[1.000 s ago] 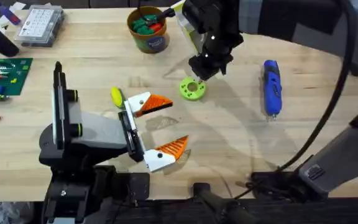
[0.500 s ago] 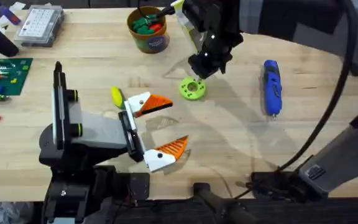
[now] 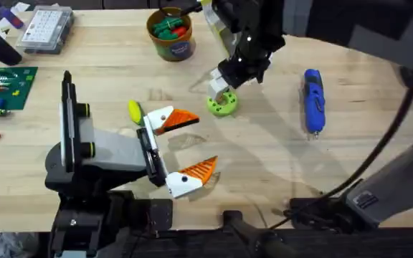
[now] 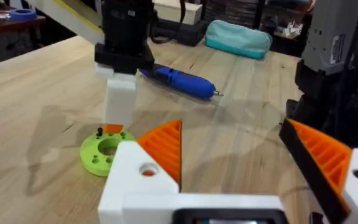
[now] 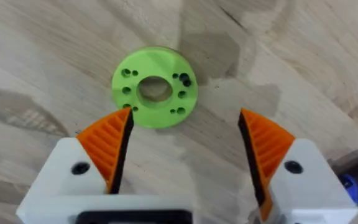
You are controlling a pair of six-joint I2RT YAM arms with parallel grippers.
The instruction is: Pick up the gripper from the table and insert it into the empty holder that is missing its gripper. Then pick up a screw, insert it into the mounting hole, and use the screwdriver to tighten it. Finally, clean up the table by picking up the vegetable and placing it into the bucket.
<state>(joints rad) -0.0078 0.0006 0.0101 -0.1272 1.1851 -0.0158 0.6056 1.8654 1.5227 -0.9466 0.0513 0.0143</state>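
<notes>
- Right tool (image 5: 182, 146), fingers spread and empty, hovers over the round green holed disc (image 3: 221, 104).
- Left tool (image 3: 181, 148) likewise spread, idle.
- Blue pen-shaped screwdriver (image 3: 313, 99) lies untouched on the wooden worktop (image 3: 264, 154).
- Yellow oval vegetable (image 3: 133, 110) not yet in the orange-brown bucket (image 3: 171, 34).

Table (image 5: 303, 50) matt pale wood (visible grain); green disc (image 5: 155, 96) smooth matt plastic; screwdriver (image 3: 313, 99) glossy blue plastic.

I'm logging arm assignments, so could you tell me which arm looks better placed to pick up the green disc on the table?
The right. Its open gripper hangs just above the green disc, fingers either side of it in the wrist view. The left gripper, also open, sits nearer the base with the yellow vegetable beside it.
</notes>
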